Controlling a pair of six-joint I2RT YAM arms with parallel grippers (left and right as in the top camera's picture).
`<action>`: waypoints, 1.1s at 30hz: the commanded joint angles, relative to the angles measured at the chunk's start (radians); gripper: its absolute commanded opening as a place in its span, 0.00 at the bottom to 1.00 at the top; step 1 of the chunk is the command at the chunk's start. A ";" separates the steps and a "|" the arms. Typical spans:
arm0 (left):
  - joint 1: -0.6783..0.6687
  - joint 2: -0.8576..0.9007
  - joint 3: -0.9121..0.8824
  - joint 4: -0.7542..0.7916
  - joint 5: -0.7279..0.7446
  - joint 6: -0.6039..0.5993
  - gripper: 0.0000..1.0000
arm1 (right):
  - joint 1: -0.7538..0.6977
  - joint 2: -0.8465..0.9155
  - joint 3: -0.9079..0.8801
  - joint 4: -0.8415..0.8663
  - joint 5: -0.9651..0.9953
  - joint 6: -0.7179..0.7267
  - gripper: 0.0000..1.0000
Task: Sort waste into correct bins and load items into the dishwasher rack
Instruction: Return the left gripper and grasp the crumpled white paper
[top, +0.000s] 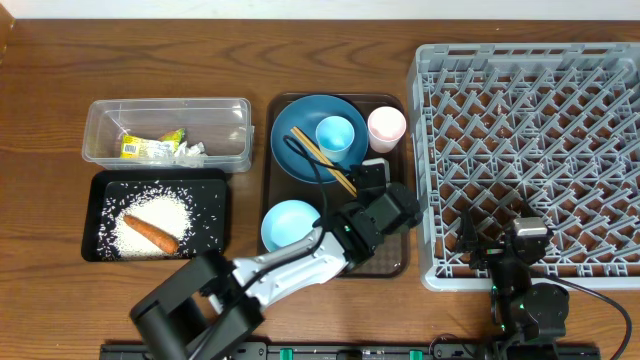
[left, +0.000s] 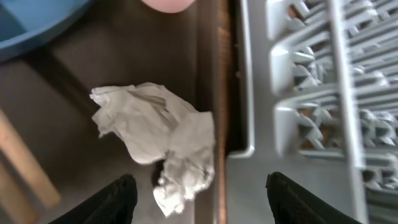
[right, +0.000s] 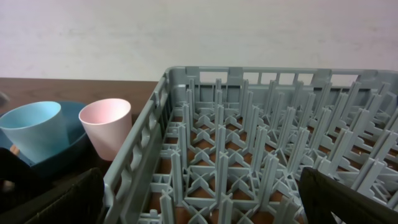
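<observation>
– Overhead view first: where is the left gripper?
– It is over the right edge of the brown tray, close to the rack. The arm hides what is under it.
– So where is the napkin?
– Only the left wrist camera shows it. The napkin lies crumpled on the brown tray, against its raised right edge and just beside the rack wall. The fingers are partly open and hold nothing. The lower end of the napkin is between them and touches neither.
– And the right gripper?
– It hangs over the near part of the rack, jaws wide apart, with nothing in them.
– What else is on the brown tray?
– The plate is at the far end, with the blue cup and the chopsticks on it. The pink cup stands in the far right corner. The bowl is at the near left.
– And the bins?
– The tub is on the left part of the table, with the wrapper inside. Just in front of it is the black tray, with rice and the carrot in it.
</observation>
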 joint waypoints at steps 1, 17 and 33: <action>0.009 0.031 0.000 0.031 -0.055 -0.006 0.69 | 0.003 0.000 -0.001 -0.003 -0.003 -0.018 0.99; 0.020 0.119 0.000 0.090 -0.053 -0.013 0.70 | 0.003 0.000 -0.001 -0.003 -0.003 -0.018 0.99; 0.020 0.071 0.000 0.089 -0.054 0.012 0.19 | 0.003 0.000 -0.001 -0.003 -0.003 -0.019 0.99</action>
